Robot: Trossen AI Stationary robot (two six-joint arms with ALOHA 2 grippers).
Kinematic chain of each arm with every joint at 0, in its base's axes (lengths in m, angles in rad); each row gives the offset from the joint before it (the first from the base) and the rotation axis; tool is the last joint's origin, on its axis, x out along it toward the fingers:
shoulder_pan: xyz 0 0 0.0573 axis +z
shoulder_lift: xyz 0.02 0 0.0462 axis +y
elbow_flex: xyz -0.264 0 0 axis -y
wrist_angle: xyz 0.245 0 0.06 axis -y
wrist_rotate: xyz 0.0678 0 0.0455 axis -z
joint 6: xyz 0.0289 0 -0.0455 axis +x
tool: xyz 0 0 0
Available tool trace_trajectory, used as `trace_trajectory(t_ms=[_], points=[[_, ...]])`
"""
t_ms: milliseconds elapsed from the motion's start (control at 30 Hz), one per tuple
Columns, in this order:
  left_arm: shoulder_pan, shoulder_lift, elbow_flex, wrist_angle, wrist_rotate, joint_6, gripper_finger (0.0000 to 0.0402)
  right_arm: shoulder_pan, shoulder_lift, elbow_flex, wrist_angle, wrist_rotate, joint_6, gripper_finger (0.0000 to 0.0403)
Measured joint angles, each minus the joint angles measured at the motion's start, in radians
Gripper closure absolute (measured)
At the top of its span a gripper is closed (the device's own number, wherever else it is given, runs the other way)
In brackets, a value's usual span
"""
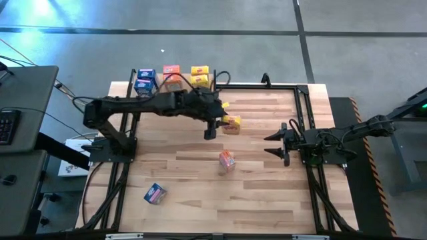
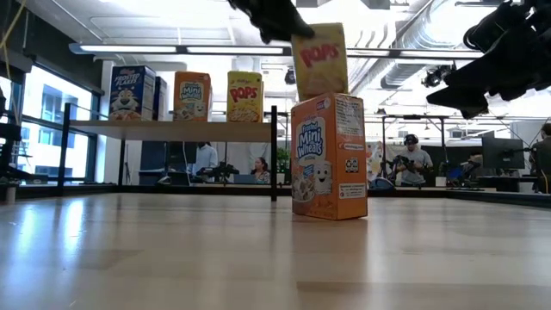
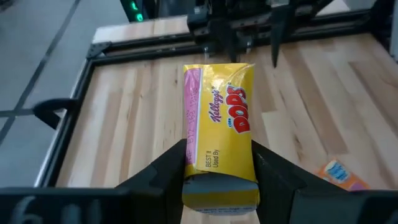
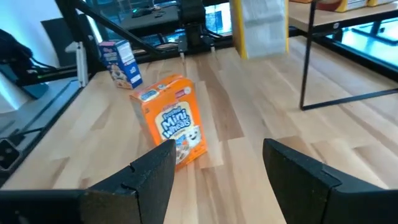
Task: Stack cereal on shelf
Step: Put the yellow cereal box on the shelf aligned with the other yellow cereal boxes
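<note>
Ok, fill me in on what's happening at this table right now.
The left tool is shut on a yellow Pops box, held in the air above the tabletop. The shelf already carries a blue box, an orange box and a yellow box. An orange Mini Wheats box stands on the table, and a blue box lies nearer the front edge. The right tool waits open at the right side.

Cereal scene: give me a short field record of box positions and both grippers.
left gripper: shut on yellow Pops box, held above the table
right gripper: open, empty, waiting at table's right
on shelf: blue, orange and yellow boxes
orange Mini Wheats box: upright on table
blue box: on table, near left
</note>
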State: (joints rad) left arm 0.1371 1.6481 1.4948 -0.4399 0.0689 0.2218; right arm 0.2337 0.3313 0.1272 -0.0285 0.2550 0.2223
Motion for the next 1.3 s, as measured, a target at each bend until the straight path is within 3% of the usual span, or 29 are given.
trace_trajectory(t_ms=[200, 467, 1000, 1300], points=[[0.0, -0.081, 0.0, -0.046, -0.002, -0.006, 0.0265, 0.0, -0.007, 0.0, -0.003, 0.035, -0.021, 0.0169], [0.0, -0.141, 0.0, -0.087, -0.007, -0.011, 0.0265, 0.0, -0.06, 0.0, -0.054, 0.006, -0.047, 0.0169], [0.0, -0.149, 0.0, -0.152, -0.029, -0.033, 0.0266, 0.0, -0.25, -0.092, 0.026, -0.009, -0.085, 0.0169], [0.0, -0.17, -0.001, -0.187, -0.052, -0.035, 0.0266, 0.0, -0.277, -0.093, 0.013, -0.027, -0.092, 0.0169]])
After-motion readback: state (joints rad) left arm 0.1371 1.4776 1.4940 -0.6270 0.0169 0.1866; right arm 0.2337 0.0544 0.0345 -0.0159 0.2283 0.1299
